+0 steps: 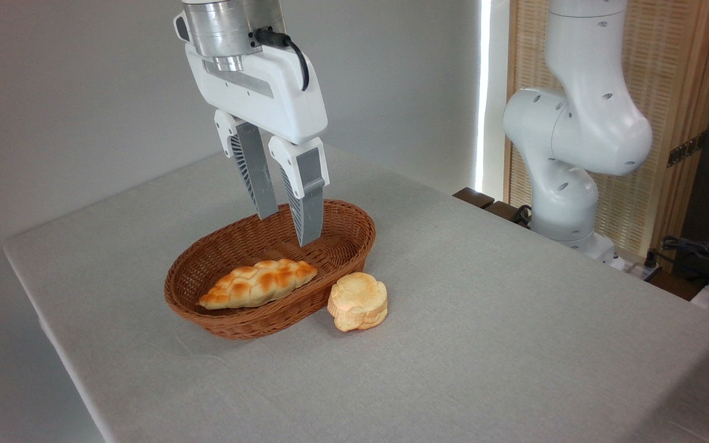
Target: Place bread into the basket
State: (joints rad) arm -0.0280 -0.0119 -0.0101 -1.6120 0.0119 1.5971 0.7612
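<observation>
The bread [357,301] sits on the desk [514,344], just outside the basket [354,237] and right up against its near right-hand wall, perhaps touching it. From the tool [287,227] it lies lower, to the right and a little farther from the camera, since the tool hangs high up on the camera's side of the basket. So the coming move, as I judge it, is a shift down and away from the camera. The bun is round and thick, with no long axis to line up with. The tool's two fingers stand fully open, and nothing is between them. The basket holds a long braided loaf [259,283], lying lengthwise along its near side; the far half looks free.
</observation>
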